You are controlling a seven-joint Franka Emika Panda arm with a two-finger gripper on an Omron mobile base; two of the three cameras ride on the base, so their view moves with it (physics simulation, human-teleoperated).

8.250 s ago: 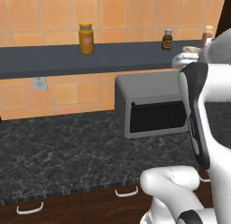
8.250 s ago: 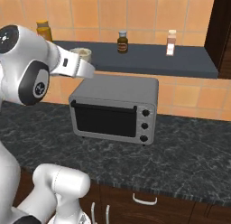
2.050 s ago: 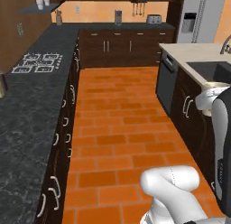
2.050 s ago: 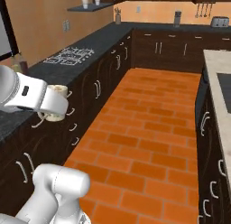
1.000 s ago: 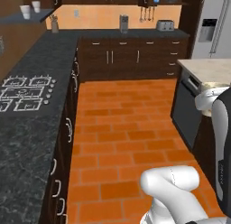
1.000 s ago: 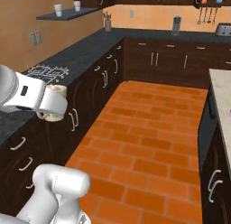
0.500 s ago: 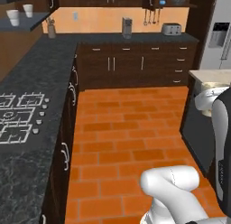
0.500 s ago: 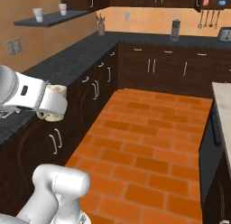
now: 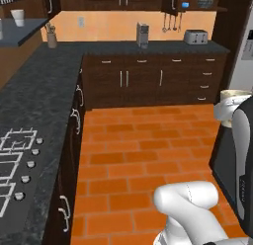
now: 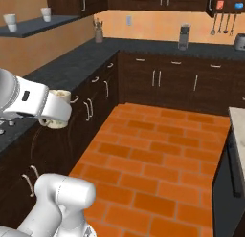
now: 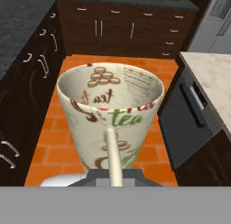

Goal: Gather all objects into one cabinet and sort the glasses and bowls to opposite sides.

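Kitchen, L-shaped: dark stone counter (image 9: 44,98) running along the left wall and across the back, over low dark cabinets (image 9: 148,83) with small white handles; orange brick floor (image 9: 148,160) between. Hob (image 9: 12,165) set into the near left counter. Wall shelf (image 10: 38,23) at upper left bearing two small white cups (image 10: 46,13). Along the back counter: a utensil pot (image 9: 51,37), a grey grinder (image 9: 142,34), a toaster (image 9: 196,37). Cream cup (image 11: 110,114), printed with tea motifs, upright in the tool (image 10: 56,112), carried above the floor beside the left counter; the tool is closed narrow on the cup's wall. Step in hand, by judgement: transport of one glass toward the chosen wall cabinet. Next move calls for bringing the cup level to the cabinet and setting it upright on the glasses' side, apart from the bowls.
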